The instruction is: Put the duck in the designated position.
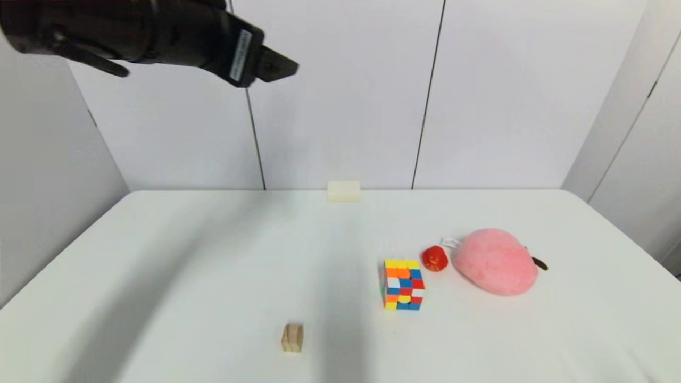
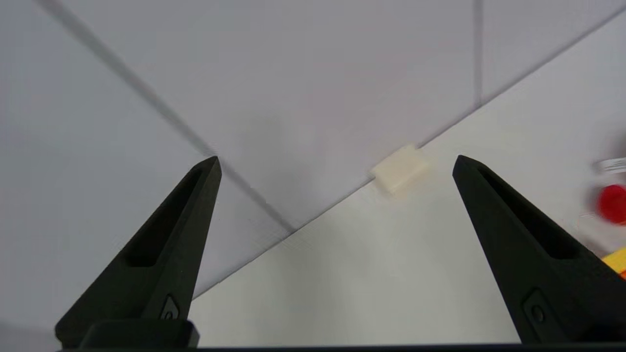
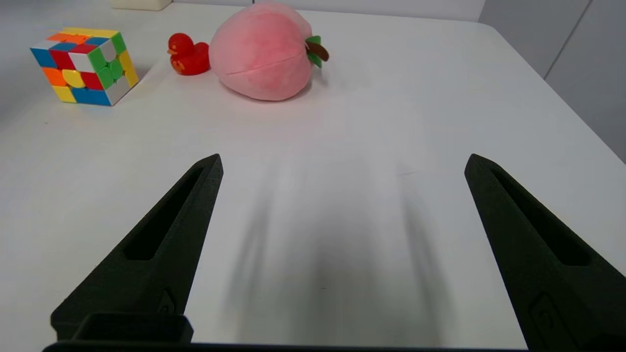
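Note:
The duck point(image 1: 434, 258), a tiny glossy red toy, sits on the white table between the colourful puzzle cube point(image 1: 403, 284) and the pink plush point(image 1: 495, 261). No gripper touches it. My left gripper point(image 1: 276, 65) hangs high above the table's far left; its wrist view shows it point(image 2: 337, 161) open and empty, with the duck point(image 2: 614, 204) at the picture's edge. My right gripper point(image 3: 342, 159) is open and empty, low over bare table, well short of the duck point(image 3: 188, 54). It is out of the head view. Nothing marks the designated position on the tabletop.
A small wooden block point(image 1: 292, 338) stands near the front edge, left of the cube. A cream rectangular block point(image 1: 343, 190) lies at the table's far edge against the wall. The plush point(image 3: 264, 56) sits close beside the duck, the cube point(image 3: 83, 65) on its other side.

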